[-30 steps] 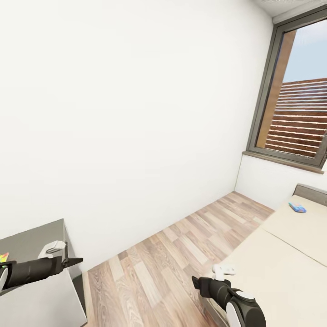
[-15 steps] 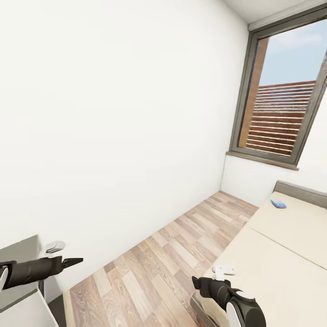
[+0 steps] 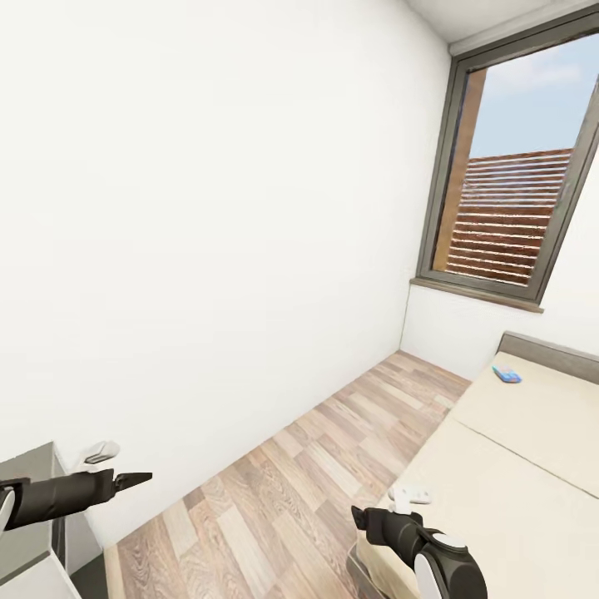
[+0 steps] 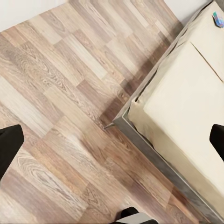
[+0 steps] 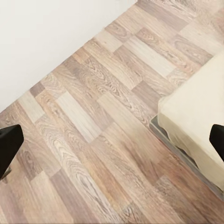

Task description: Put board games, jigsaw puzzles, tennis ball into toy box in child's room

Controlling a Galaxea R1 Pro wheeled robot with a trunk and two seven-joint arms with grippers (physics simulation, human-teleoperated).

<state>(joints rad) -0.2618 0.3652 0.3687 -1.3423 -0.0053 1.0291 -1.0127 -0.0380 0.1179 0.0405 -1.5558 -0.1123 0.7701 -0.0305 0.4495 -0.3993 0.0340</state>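
Observation:
A blue board game point(image 3: 506, 374) lies on the beige bed point(image 3: 516, 474) close to the grey headboard point(image 3: 549, 353). The left wrist view catches the same board game point(image 4: 218, 18) at the bed's point(image 4: 186, 93) far end. My left gripper point(image 3: 133, 478) hangs open over the floor, near the corner of the table point(image 3: 29, 470). My right gripper point(image 3: 359, 516) is also open, at the bed's near corner point(image 5: 200, 116). Both wrist views show the fingers spread wide with nothing between them. The toy box, jigsaw puzzles and tennis ball are out of view.
A strip of wood-plank floor point(image 3: 333, 466) runs between the white wall point(image 3: 208, 249) and the bed. A tall grey-framed window point(image 3: 516, 183) stands at the far end above a low sill.
The camera has swung right: the table slid almost out at the left, and the bed and window shifted left. Both arms keep their pose.

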